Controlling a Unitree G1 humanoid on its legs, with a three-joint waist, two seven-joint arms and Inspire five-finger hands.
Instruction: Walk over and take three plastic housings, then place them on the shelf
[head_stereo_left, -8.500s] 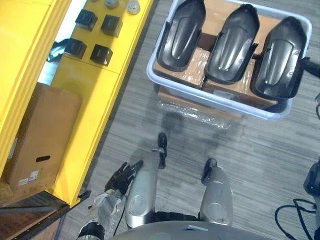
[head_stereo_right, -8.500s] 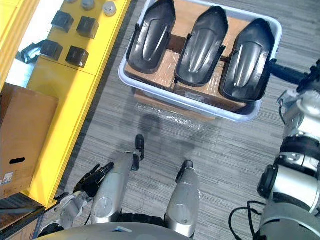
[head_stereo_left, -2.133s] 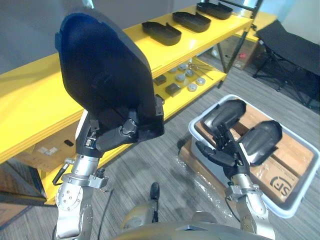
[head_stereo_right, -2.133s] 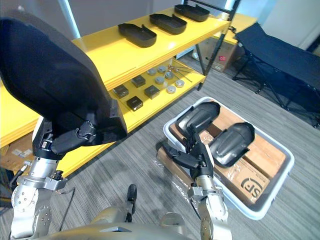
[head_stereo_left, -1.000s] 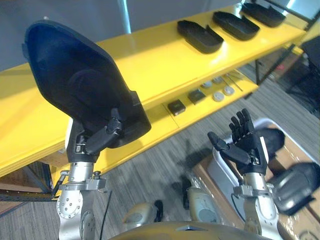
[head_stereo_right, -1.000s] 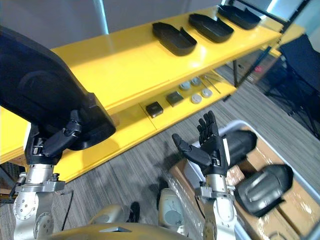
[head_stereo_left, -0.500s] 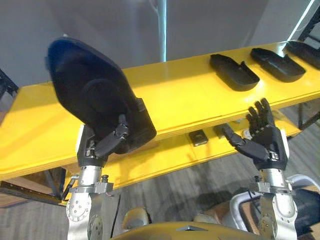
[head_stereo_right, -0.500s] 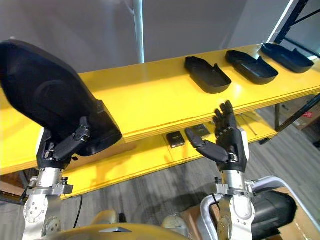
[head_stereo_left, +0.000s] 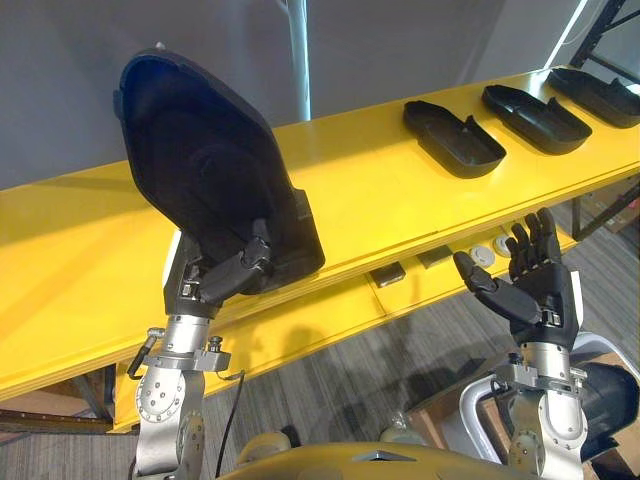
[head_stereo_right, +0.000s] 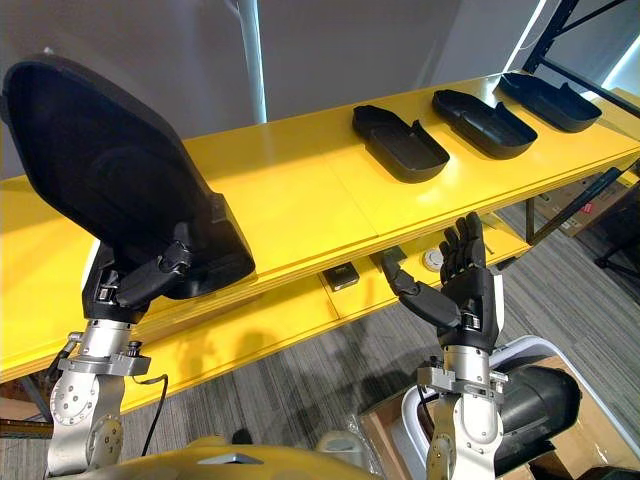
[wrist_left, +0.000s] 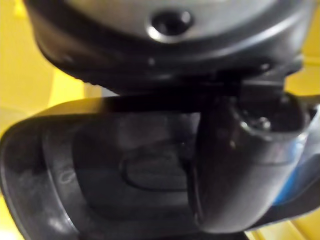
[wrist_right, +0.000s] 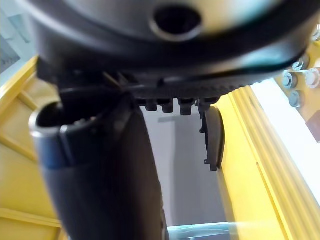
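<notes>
My left hand (head_stereo_left: 225, 282) is shut on the lower end of a large black plastic housing (head_stereo_left: 205, 175), held upright and tilted over the front of the yellow shelf (head_stereo_left: 350, 190); the same housing (wrist_left: 100, 170) shows past my thumb in the left wrist view. Three black housings (head_stereo_left: 452, 138) (head_stereo_left: 536, 117) (head_stereo_left: 600, 95) lie in a row on the shelf top at the right. My right hand (head_stereo_left: 532, 290) is raised with straight fingers, open and empty, in front of the lower shelf. Another housing (head_stereo_right: 535, 405) lies in the white bin at the lower right.
The white bin stands on a cardboard box by my right arm. Small dark blocks (head_stereo_left: 387, 274) and round metal parts (head_stereo_left: 481, 257) lie on the lower yellow shelf. A grey wall (head_stereo_left: 400, 40) runs behind the shelf.
The camera has shifted slightly, so the shelf sits a little higher and further left in view. My left hand has raised the housing. My right hand stays open.
</notes>
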